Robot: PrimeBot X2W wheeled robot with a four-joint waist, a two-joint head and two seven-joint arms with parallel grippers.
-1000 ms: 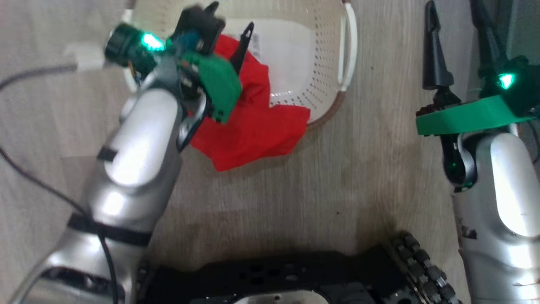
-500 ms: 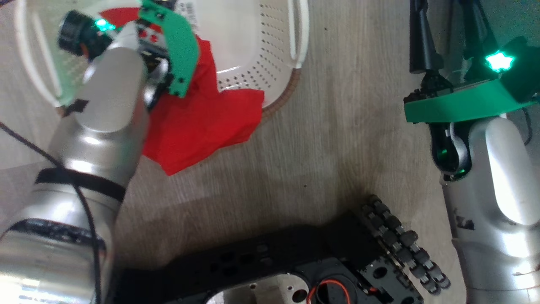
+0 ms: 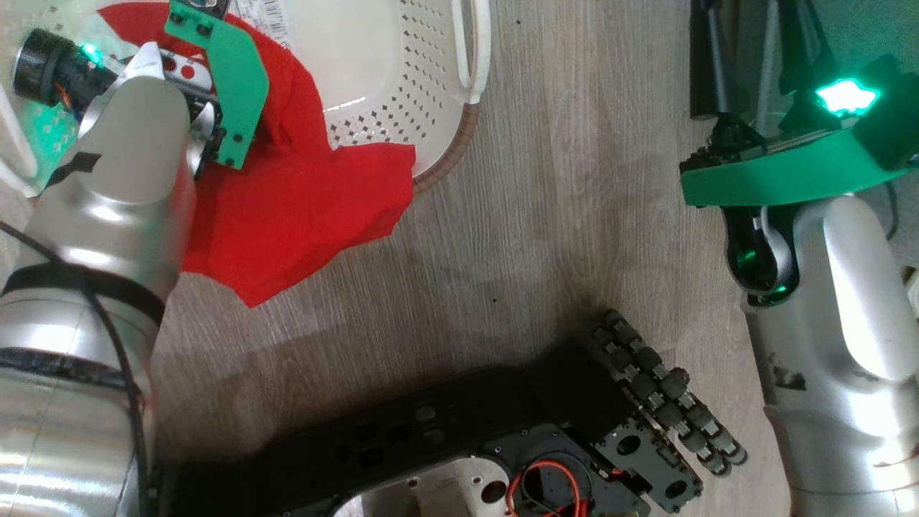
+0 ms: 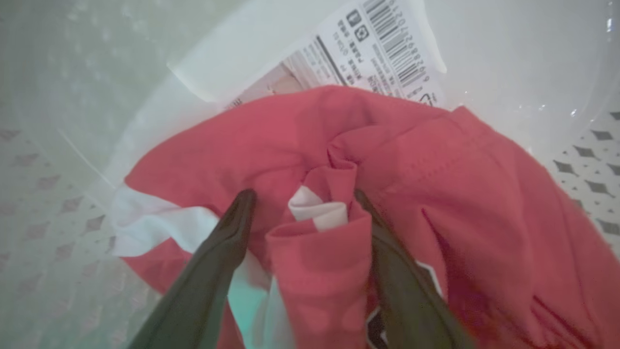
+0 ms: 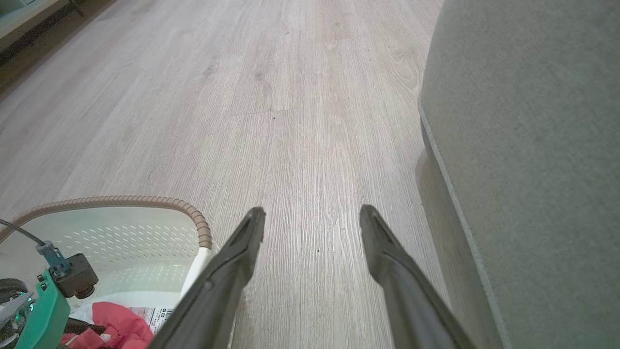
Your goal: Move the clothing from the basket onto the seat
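The clothing (image 3: 301, 194) is bright red and spills from the basket (image 3: 431, 86) over its brown rim onto the floor. In the left wrist view a bunched red fold with a white strip (image 4: 315, 213) stands between the fingers of my left gripper (image 4: 300, 196). That gripper is open and pushed down into the garment inside the basket (image 4: 63, 145). A printed label (image 4: 368, 48) lies on the basket bottom beyond it. My right gripper (image 5: 312, 213) is open and holds nothing above the floor. The grey-green seat (image 5: 523, 121) rises just to its right.
Pale wood floor (image 3: 560, 215) lies between the basket and the seat. My black base (image 3: 445, 445) with its roller wheel (image 3: 660, 388) sits at the bottom of the head view. My left forearm (image 3: 122, 158) covers the basket's near left part.
The head camera has swung, sliding the basket towards the upper left. My left gripper has gone from above the garment down into it. The right gripper stays open.
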